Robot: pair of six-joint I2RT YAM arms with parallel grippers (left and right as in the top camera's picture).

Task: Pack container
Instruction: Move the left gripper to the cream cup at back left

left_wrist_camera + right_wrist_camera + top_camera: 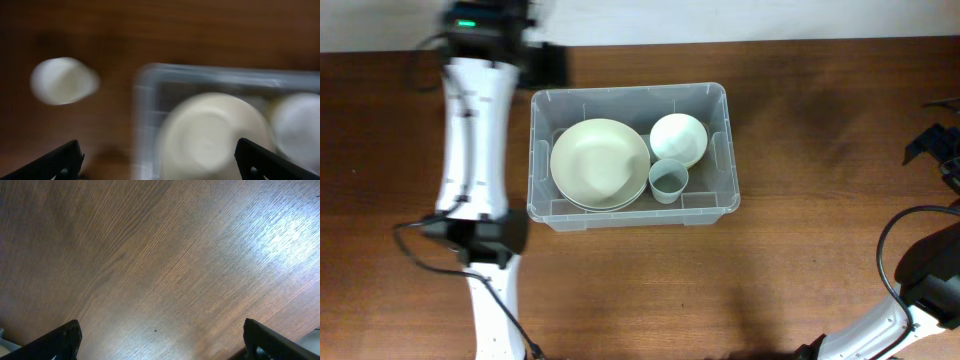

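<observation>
The container [630,94] is a clear plastic bin at the middle of the table. It holds a large cream bowl [599,163], a small white bowl [678,138] and a small grey-blue cup [668,180]. My left gripper [548,65] hovers off the bin's far-left corner. Its blurred wrist view shows its fingers [160,162] wide apart and empty, above the container's left wall [145,100] and the cream bowl [210,135]. My right gripper [932,140] is far right, open and empty [160,340] over bare wood.
A white round object [62,81], blurred, lies on the table left of the bin in the left wrist view; the overhead view hides it under my left arm [470,130]. The table's far edge runs along the top of the overhead view.
</observation>
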